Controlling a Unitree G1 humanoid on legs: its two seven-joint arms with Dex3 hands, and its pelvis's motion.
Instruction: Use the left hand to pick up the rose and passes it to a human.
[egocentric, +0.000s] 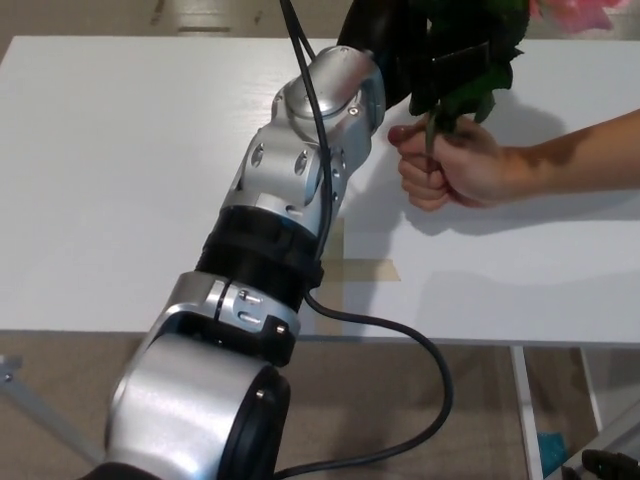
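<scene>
Pink: 1 rose.

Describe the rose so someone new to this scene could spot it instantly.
Look to the far edge of the white table, where the robot's left hand meets a person's hand. The rose rises between them: a green stem in the person's fist, dark leaves, the pink bloom cut off at the top edge.

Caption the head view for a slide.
Left hand holds the rose above the table as a person's hand grips its stem.
</scene>
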